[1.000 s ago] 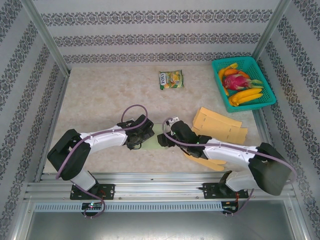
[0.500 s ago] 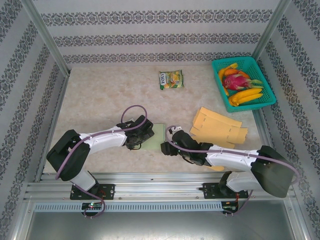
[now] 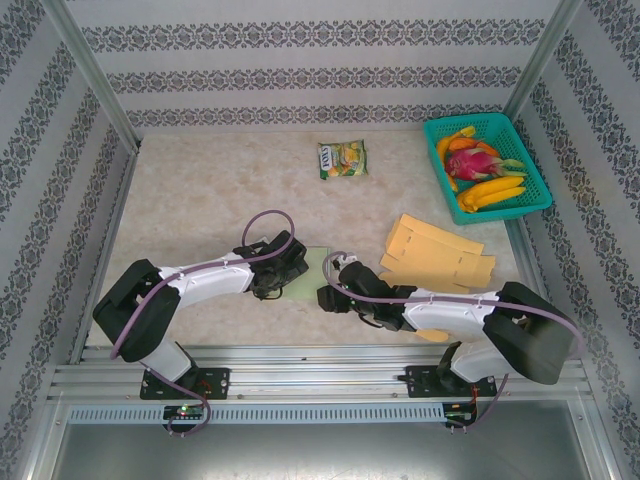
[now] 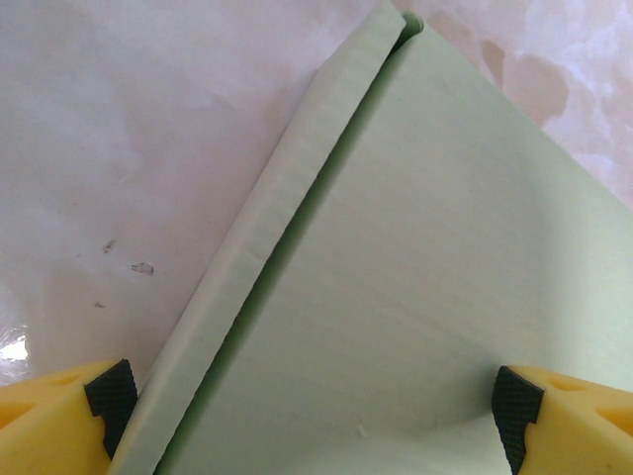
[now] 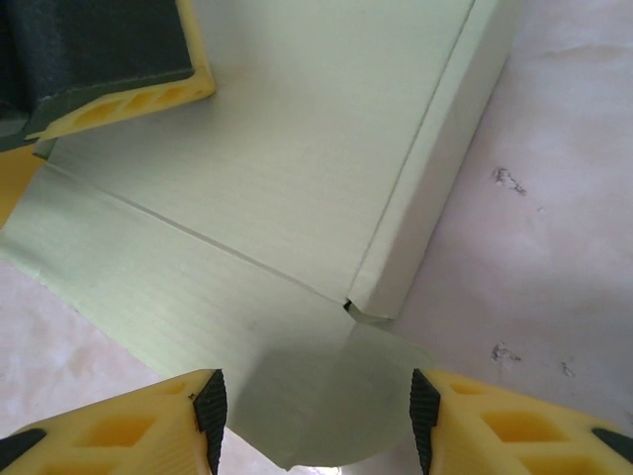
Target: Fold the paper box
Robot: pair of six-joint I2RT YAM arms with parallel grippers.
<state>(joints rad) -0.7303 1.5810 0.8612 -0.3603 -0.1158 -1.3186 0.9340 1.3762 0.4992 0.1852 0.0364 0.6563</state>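
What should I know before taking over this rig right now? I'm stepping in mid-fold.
Left gripper: open, low over the green box sheet.
Right gripper: open, jaws either side of the sheet's rounded tab, not clamped on it.
The sheet lies mid-table between the two arms.
Done: one side wall is folded up.
Left: the other flaps and the tab; the box is not yet formed.

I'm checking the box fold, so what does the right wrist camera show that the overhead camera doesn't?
Right wrist: crease lines across the green paper box, its raised side flap, and a rounded tab between the jaws. Overhead: the snack packet, the teal basket of fruit, and the stack of yellow cardboard blanks. Both: the green box lying on the pale table.
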